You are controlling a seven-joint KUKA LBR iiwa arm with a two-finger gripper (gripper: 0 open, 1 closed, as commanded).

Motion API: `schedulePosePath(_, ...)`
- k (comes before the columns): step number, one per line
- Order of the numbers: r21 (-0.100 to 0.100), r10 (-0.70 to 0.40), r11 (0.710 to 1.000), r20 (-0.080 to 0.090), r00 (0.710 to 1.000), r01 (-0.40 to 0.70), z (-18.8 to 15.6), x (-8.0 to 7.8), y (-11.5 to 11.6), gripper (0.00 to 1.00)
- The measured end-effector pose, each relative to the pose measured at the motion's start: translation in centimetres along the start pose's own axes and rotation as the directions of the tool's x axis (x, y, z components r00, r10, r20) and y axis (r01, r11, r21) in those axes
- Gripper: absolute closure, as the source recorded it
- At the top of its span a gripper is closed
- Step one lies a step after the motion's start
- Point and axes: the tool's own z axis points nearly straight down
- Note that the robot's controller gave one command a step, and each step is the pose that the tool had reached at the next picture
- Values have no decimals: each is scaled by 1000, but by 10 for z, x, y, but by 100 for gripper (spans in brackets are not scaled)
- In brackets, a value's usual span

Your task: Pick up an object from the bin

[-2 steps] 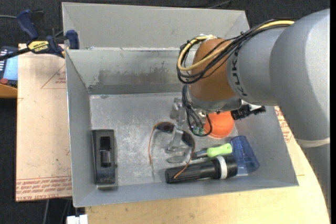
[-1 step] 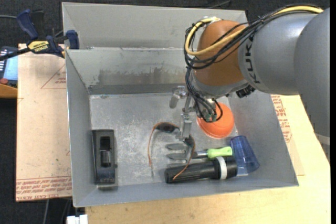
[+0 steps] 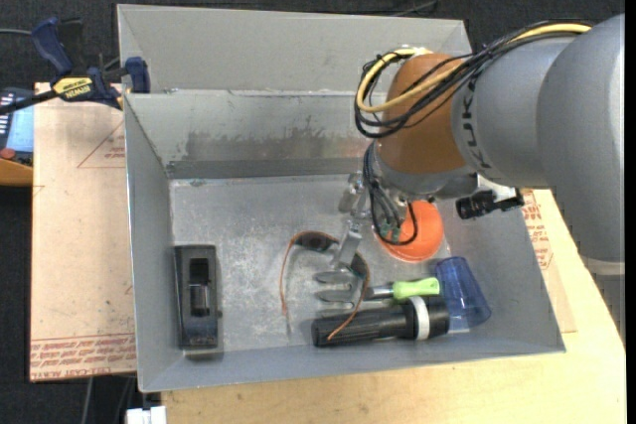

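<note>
My gripper [image 3: 340, 281] hangs low over the front middle of the bin, below the arm's orange-brown wrist cover. Its tip is just left of a green-handled tool [image 3: 415, 289] and right above a black cylinder with a white band [image 3: 383, 323], which lies along the front wall. A thin brown cord [image 3: 285, 275] with a dark end curls on the floor just left of the gripper. An orange round thing [image 3: 417, 235] sits partly under the wrist, to the gripper's right. Whether the gripper touches the tool's shaft is unclear.
A blue see-through block [image 3: 463, 291] lies at the front right beside the cylinder. A black rectangular device [image 3: 196, 298] lies at the front left, near the left wall. The arm reaches in from the right and covers the bin's right back part.
</note>
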Motion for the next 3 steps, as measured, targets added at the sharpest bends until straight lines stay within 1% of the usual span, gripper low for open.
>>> schedulePosePath(1, -4, -109, 994, 12, 994, 109, 29, 11, 29, 0)
schedulePosePath(2, -3, -46, 999, 11, 999, 46, 28, 13, 30, 100)
schedulePosePath(3, -3, -35, 999, 11, 999, 35, 28, 13, 30, 100)
